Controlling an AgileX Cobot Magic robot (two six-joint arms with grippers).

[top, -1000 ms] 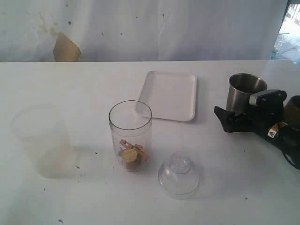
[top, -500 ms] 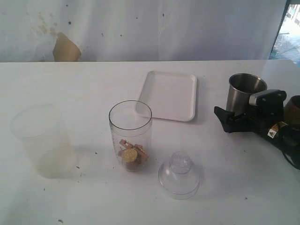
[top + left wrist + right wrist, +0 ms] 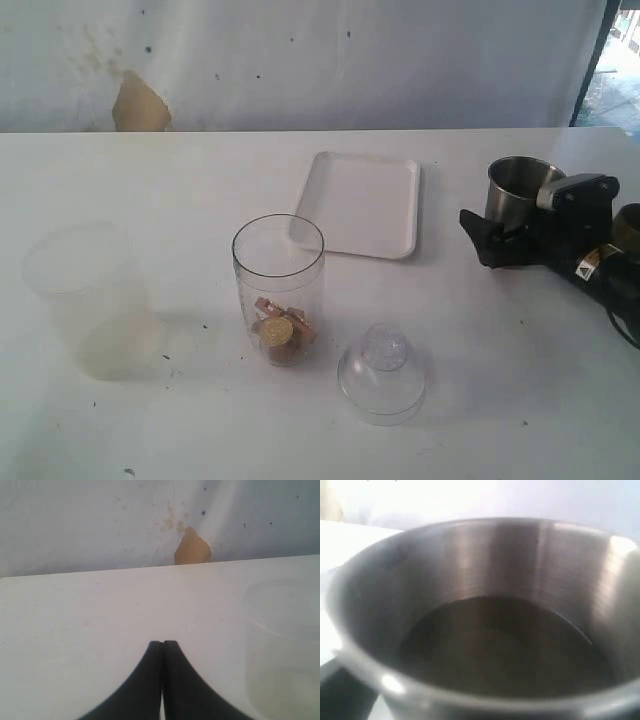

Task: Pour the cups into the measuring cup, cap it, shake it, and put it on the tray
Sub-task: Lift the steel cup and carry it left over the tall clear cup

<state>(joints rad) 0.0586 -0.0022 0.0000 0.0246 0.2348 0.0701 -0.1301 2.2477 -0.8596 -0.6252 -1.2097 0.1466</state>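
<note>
The clear measuring cup [image 3: 279, 290] stands mid-table with coins and brown pieces at its bottom. Its domed cap [image 3: 382, 375] lies on the table to the right, a little nearer the front. The steel tumbler [image 3: 522, 190] stands upright at the right; its dark inside [image 3: 485, 605] fills the right wrist view. My right gripper [image 3: 497, 238] is open, its jaws wide around the tumbler's lower part. The brown wooden cup [image 3: 629, 228] peeks out behind that arm at the right edge. The white tray [image 3: 360, 205] lies behind the measuring cup. My left gripper [image 3: 162, 642] is shut, holds nothing, and does not show in the exterior view.
A wide frosted plastic cup [image 3: 90, 300] stands at the left, also beside my left gripper as the frosted cup [image 3: 282, 645]. A white backdrop with a brown patch [image 3: 140, 102] runs behind the table's far edge.
My right gripper has shifted slightly up beside the tumbler, which stays standing in place. Nothing else has moved.
</note>
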